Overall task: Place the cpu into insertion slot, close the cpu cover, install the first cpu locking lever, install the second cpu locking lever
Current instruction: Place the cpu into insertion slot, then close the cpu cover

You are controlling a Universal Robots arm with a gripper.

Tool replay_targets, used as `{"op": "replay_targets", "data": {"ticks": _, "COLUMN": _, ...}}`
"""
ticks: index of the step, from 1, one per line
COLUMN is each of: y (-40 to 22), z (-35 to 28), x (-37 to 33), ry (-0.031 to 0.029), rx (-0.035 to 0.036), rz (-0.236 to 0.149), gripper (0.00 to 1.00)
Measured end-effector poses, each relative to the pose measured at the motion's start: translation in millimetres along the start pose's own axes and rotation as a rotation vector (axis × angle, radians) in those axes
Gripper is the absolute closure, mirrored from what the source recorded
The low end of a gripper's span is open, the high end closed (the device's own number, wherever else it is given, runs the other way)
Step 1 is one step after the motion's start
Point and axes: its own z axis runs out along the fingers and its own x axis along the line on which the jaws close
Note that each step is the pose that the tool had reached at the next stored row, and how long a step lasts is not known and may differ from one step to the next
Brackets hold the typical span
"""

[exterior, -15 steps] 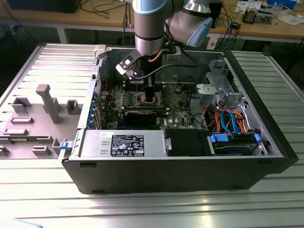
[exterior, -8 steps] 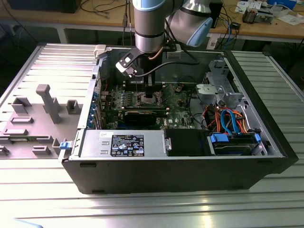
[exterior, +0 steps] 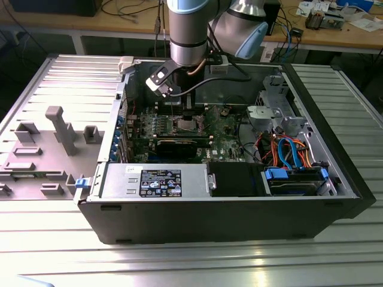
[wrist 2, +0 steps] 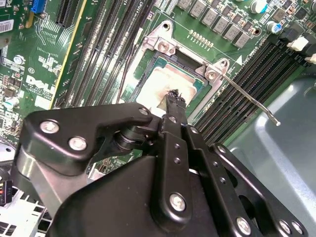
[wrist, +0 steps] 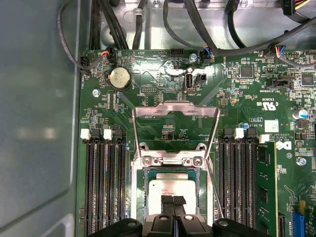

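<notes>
Cpu (wrist: 170, 188) lies flat in the insertion slot (wrist: 139, 177), directly under the gripper (wrist: 173, 199).

Big to small: open PC case (exterior: 239, 209) lies on its side on a ribbed metal bench, w/ a grey fixture plate (exterior: 54, 131) just beside it at the exterior view's left. Robot arm (exterior: 188, 30) comes down from above into the case, over the middle of the green mobo (wrist: 247, 98). Power supply (exterior: 155, 179) sits along the case's near wall; blue and orange cables (exterior: 287, 149) bunch at the exterior view's right.

On the mobo, black memory slots (wrist: 103, 182) run along both sides of the insertion slot. Cpu cover (wrist: 175, 109) is swung up and open, hinged at the slot's edge, not over the chip. One locking lever (wrist 2: 249, 101), a thin wire rod, sticks out tilted away from the slot, unlatched, over the memory slots.

Gripper fingers (wrist: 168, 201) are closed against each other, nothing pinched btw them; in both wrist views the tips sit on or just above the cpu's silver top, near its centre, can't tell if touching. Coin cell (wrist: 118, 77) sits near the mobo's edge, well apart from the slot.
</notes>
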Motion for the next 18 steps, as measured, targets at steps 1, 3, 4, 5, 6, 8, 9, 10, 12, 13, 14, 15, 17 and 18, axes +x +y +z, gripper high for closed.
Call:
{"op": "replay_targets", "data": {"ticks": 1, "y": 0.0, "z": -0.1, "x": 0.0, "ry": 0.0000, "rx": 0.0000, "rz": 0.000, "gripper": 0.89}}
{"op": "replay_targets", "data": {"ticks": 3, "y": 0.0, "z": -0.1, "x": 0.0, "ry": 0.0001, "rx": 0.0000, "rz": 0.000, "gripper": 0.89}}
{"op": "replay_targets", "data": {"ticks": 4, "y": 0.1, "z": -0.6, "x": 0.0, "ry": 0.0000, "rx": 0.0001, "rz": 0.000, "gripper": 0.89}}
{"op": "replay_targets", "data": {"ticks": 5, "y": 0.2, "z": -1.2, "x": 0.0, "ry": 0.0001, "rx": 0.0002, "rz": 0.000, "gripper": 0.89}}
{"op": "replay_targets", "data": {"ticks": 6, "y": 0.2, "z": -1.2, "x": 0.0, "ry": 0.0001, "rx": 0.0002, "rz": 0.000, "gripper": 0.89}}
{"op": "replay_targets", "data": {"ticks": 8, "y": 0.2, "z": -1.3, "x": 0.0, "ry": 0.0001, "rx": 0.0002, "rz": 0.000, "gripper": 0.89}}
{"op": "replay_targets", "data": {"ticks": 9, "y": 0.2, "z": -1.4, "x": 0.0, "ry": 0.0001, "rx": 0.0003, "rz": 0.000, "gripper": 0.89}}
{"op": "replay_targets", "data": {"ticks": 10, "y": 0.2, "z": -1.5, "x": 0.0, "ry": 0.0001, "rx": 0.0003, "rz": 0.000, "gripper": 0.89}}
{"op": "replay_targets", "data": {"ticks": 12, "y": 0.2, "z": -1.6, "x": 0.0, "ry": 0.0000, "rx": 0.0003, "rz": 0.000, "gripper": 0.89}}
{"op": "replay_targets", "data": {"ticks": 13, "y": 0.3, "z": -1.6, "x": 0.0, "ry": 0.0000, "rx": 0.0003, "rz": 0.000, "gripper": 0.89}}
{"op": "replay_targets", "data": {"ticks": 14, "y": 0.3, "z": -1.7, "x": 0.0, "ry": 0.0001, "rx": 0.0003, "rz": 0.000, "gripper": 0.89}}
{"op": "replay_targets", "data": {"ticks": 15, "y": 0.3, "z": -1.7, "x": 0.0, "ry": 0.0001, "rx": 0.0003, "rz": 0.000, "gripper": 0.89}}
{"op": "replay_targets", "data": {"ticks": 17, "y": 1.9, "z": -1.8, "x": -0.1, "ry": -0.0004, "rx": 0.0013, "rz": 0.000, "gripper": 0.89}}
{"op": "replay_targets", "data": {"ticks": 18, "y": 3.1, "z": -1.7, "x": -0.1, "ry": -0.0002, "rx": 0.0021, "rz": 0.000, "gripper": 0.89}}
